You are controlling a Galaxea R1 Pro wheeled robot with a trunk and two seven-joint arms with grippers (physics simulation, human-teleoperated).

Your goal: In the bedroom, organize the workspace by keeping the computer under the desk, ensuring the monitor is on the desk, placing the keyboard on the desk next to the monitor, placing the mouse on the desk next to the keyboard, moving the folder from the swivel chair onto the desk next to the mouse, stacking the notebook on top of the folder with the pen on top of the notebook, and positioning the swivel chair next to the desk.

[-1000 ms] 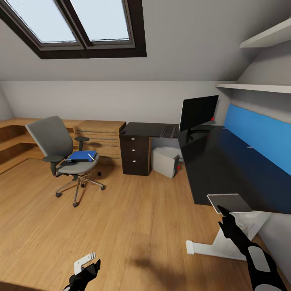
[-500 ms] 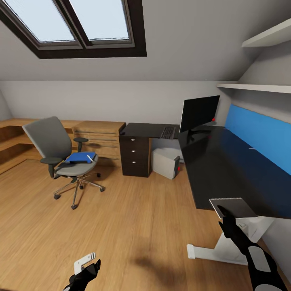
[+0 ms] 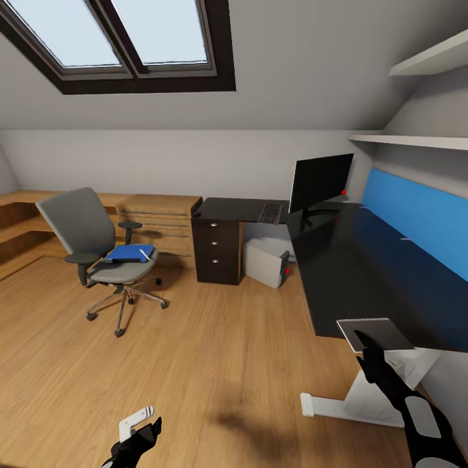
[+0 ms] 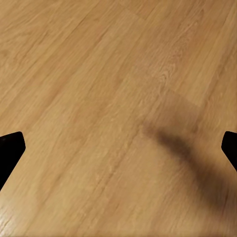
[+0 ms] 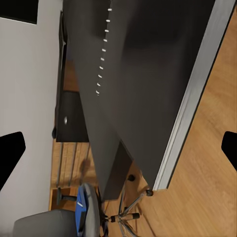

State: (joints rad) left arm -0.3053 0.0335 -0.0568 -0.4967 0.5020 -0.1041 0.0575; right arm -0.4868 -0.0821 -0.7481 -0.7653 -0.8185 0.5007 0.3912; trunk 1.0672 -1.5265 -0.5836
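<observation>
Notebook step in hand: right gripper (image 3: pixel 359 338) fingers spread wide, empty, by the notebook (image 3: pixel 377 332) at the tabletop's near end, desk (image 3: pixel 364 273) on the right. Next probably draw the right gripper away, then fetch the folder (image 3: pixel 132 252) from the swivel chair (image 3: pixel 97 244), far left on wood floor (image 3: pixel 214 364). Monitor (image 3: pixel 320 182) and keyboard (image 3: pixel 270 212) far on the tabletop, computer (image 3: pixel 266 260) beneath. Left gripper (image 3: pixel 140 429) hangs low, fingers spread, empty.
</observation>
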